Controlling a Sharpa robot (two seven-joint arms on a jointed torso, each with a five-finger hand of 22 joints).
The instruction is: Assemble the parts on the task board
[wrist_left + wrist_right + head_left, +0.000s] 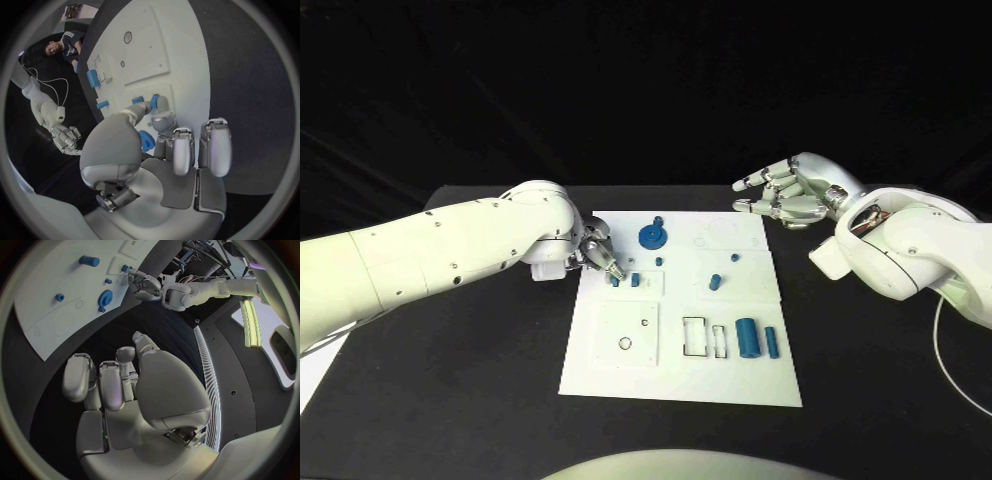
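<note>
We judge the task early: on the flat white task board (678,330) the blue toothed gear (653,237) stands seated, 2 blue cylinders (760,338) lie loose. Left hand (599,256) fingertips at small blue pegs (625,281) beside the gear, grip unclear. Right hand (788,195) slightly open, off the board.

Left robot hand (596,255): mostly hidden behind own white arm in head view; contact with small blue part (615,281) too small to tell. Blue gear (146,140): partly covered by fingers (164,120) in left wrist view
</note>
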